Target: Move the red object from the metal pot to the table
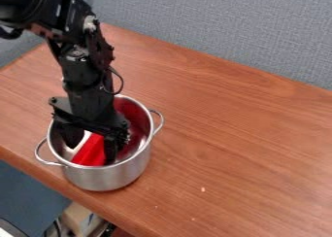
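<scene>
The shiny metal pot (115,168) stands near the front left edge of the brown wood-grain table (234,115). Inside it lies the red object (93,152), in the near part of the pot, with its red reflection on the inner wall by the far rim. My black gripper (88,139) points straight down into the pot, open, with its fingers (62,137) straddling the red object. Whether the fingers touch it is hidden by the hand and the pot wall.
The table's front edge runs just below the pot, with the floor beyond. A grey wall stands behind the table. Bare wood stretches to the right of the pot.
</scene>
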